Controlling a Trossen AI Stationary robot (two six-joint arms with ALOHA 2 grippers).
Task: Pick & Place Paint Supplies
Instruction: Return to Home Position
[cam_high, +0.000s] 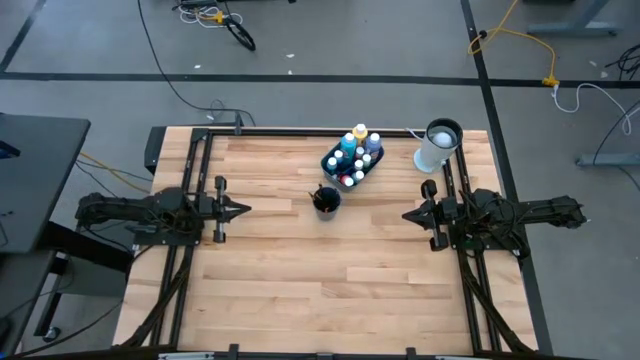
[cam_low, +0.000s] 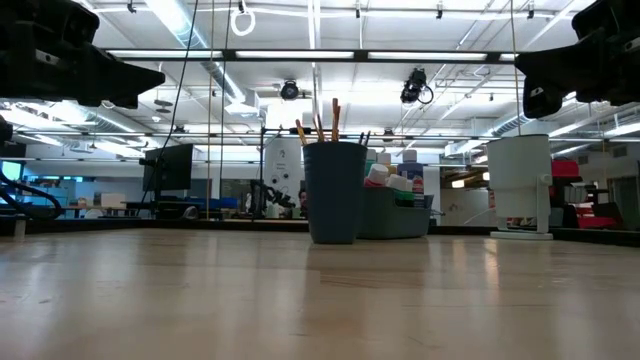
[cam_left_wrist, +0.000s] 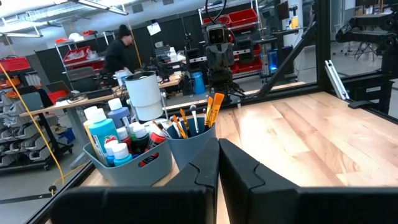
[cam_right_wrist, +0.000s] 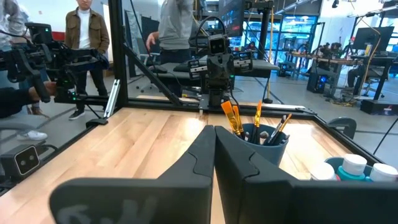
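Left gripper at left side of table, fingers clenched empty, right gripper opposite, also clenched empty, brushes upright in blue cup mid-table, lower ends hidden, paint bottles in bin just behind, half-hidden by cup in low view

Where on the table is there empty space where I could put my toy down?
The biggest bare patch is the wood from the left gripper, right gripper and blue cup out to the table edge opposite the bin. The corner between left gripper and bin is bare too. Crowded: bin of paint bottles, cup beside it, white cylinder.
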